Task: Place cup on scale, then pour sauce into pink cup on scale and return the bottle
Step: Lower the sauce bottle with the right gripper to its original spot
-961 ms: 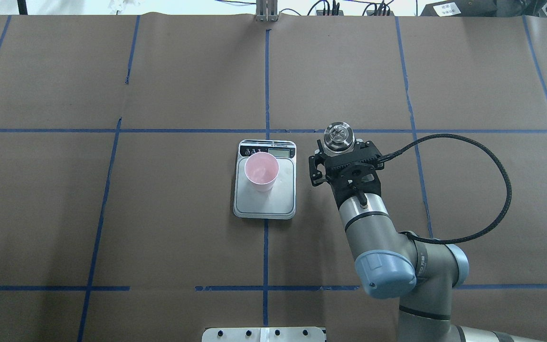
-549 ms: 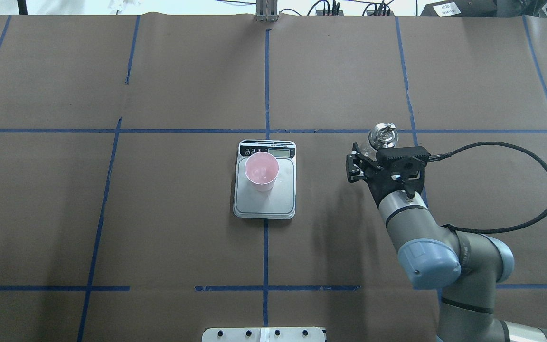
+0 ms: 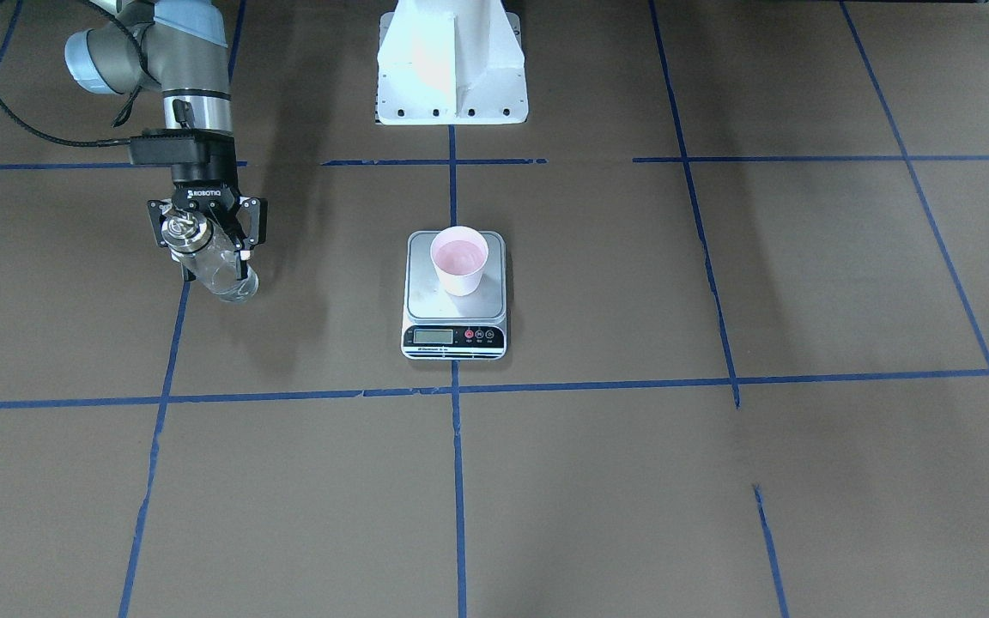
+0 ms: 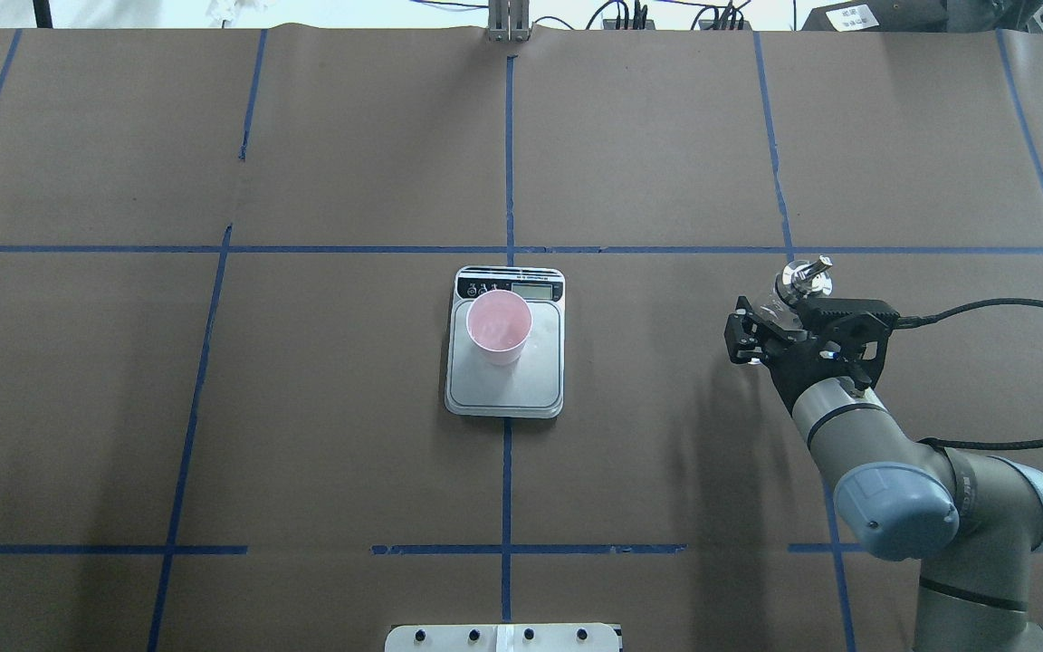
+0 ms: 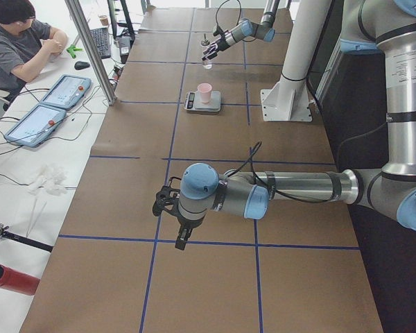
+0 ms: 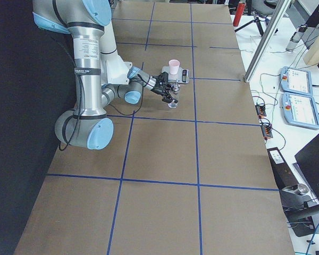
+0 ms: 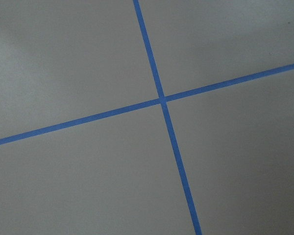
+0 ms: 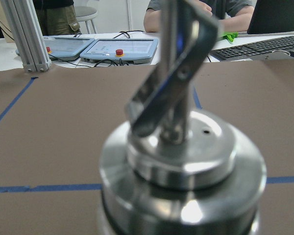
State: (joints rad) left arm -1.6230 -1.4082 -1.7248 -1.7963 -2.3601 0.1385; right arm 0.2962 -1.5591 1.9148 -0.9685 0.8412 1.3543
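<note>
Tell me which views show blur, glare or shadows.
Right wrist view: the bottle fills the frame, its silver cap out of focus with white glare spots; the desk behind is sharper. Front-facing view: the white robot base is overexposed, soft shadows lie on the table. Left wrist view: darker toward the lower right.

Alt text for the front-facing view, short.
The right gripper holds the bottle tilted, well off to one side of the scale, where the pink cup stands upright on the platform.
</note>
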